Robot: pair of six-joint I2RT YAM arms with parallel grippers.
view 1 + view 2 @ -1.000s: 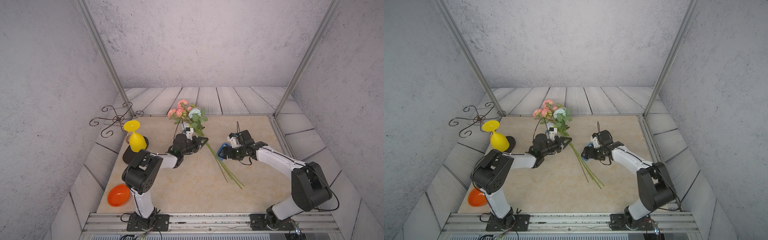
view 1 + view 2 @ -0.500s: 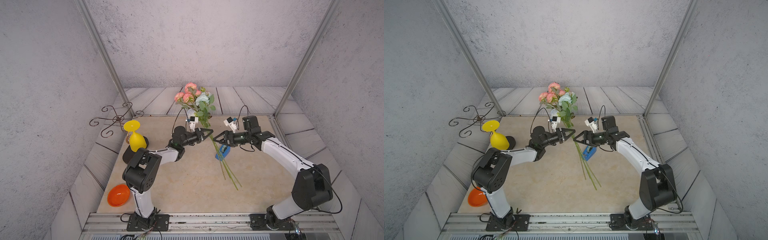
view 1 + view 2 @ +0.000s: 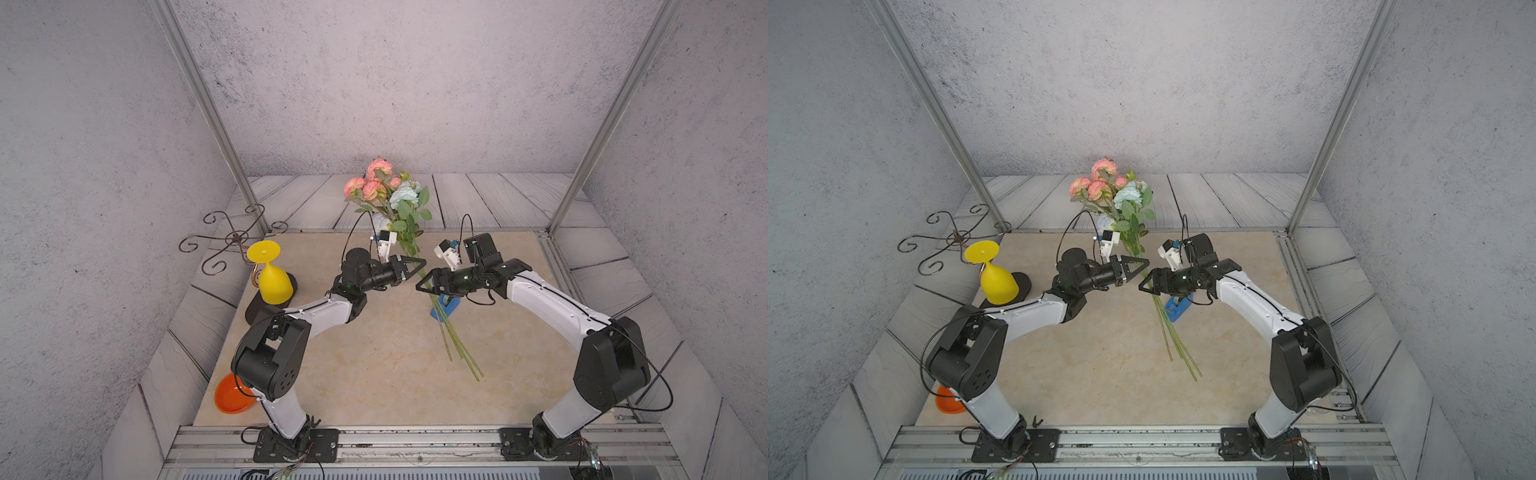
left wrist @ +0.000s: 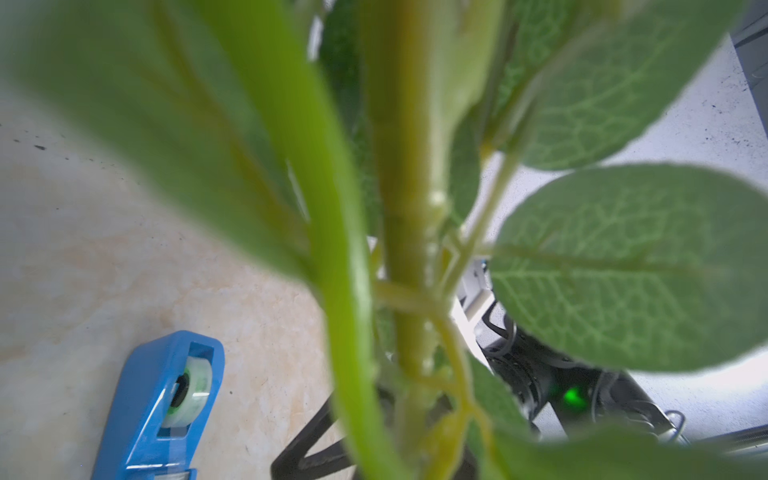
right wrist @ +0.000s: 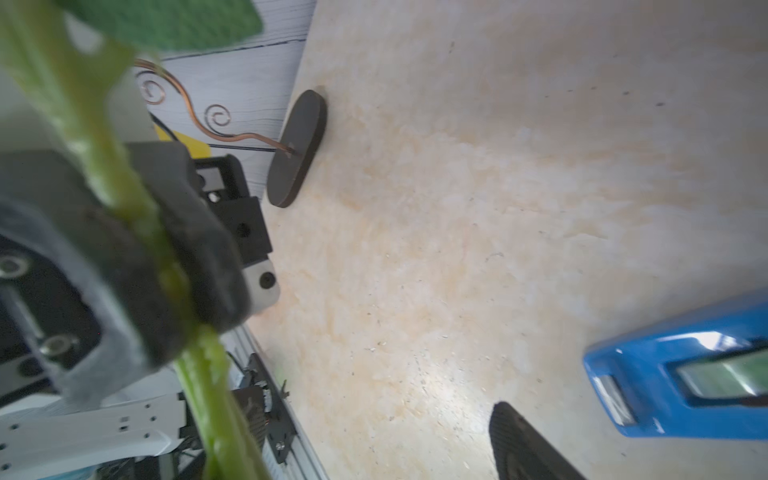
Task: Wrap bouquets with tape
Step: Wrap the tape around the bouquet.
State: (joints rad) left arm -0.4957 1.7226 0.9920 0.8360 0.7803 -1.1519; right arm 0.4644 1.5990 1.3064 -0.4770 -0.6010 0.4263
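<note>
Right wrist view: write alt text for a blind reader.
The left gripper pinches the bouquet's green stems close to the camera, above a beige tabletop. A blue tape dispenser lies on it; a wire stand's black oval base sits at its edge.

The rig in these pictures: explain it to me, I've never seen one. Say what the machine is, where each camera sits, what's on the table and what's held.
Two robot arms stand on a rail at the table's near edge, each ending in a two-fingered gripper. The top views come from two overhead cameras; each wrist view comes from a camera on an arm. The left gripper is shut on the bouquet, holding it up with its stems slanting down. The right gripper is open and empty, close to the stems. On the table lies a blue tape dispenser; at the left are a yellow glass, upside down by a wire stand, and an orange bowl.
</note>
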